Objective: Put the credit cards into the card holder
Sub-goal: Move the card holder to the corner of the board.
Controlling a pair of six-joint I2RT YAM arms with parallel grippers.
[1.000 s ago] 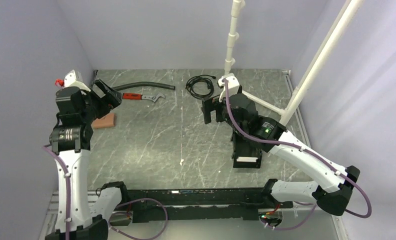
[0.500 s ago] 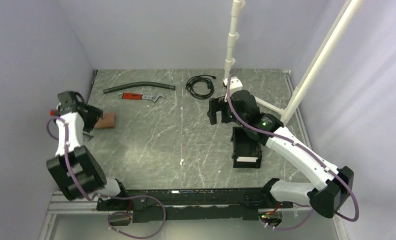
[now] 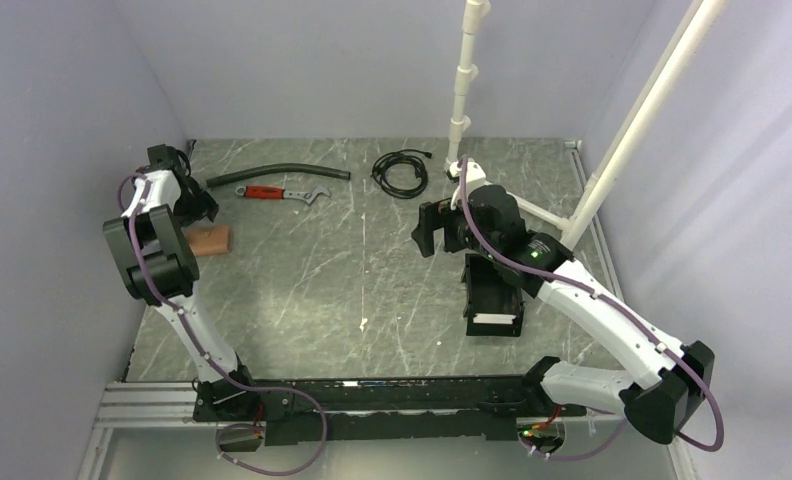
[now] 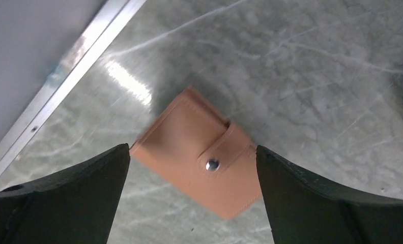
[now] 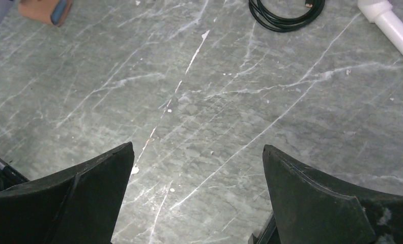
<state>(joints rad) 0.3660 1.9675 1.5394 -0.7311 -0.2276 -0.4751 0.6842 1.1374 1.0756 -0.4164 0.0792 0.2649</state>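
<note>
The black card holder (image 3: 492,290) lies on the table right of centre, partly under my right arm. A whitish card edge (image 3: 495,319) shows at its near end. No other loose cards show. The small tan snap wallet (image 3: 212,241) lies at the far left; a bluish edge (image 5: 62,11) shows at its open end in the right wrist view. My left gripper (image 3: 194,205) is open and empty, hovering above the wallet (image 4: 199,157), jaws either side of it. My right gripper (image 3: 427,228) is open and empty over bare table (image 5: 198,146), left of the holder.
A red-handled wrench (image 3: 282,193) and a black hose (image 3: 277,175) lie at the back left. A coiled black cable (image 3: 400,170) lies at the back centre, also in the right wrist view (image 5: 286,12). White pipes (image 3: 632,125) stand at the back right. A wall runs close along the left.
My left arm has swung from a raised pose and come down toward the table, bringing its gripper over the wallet. My right gripper has come down slightly and stayed open.
</note>
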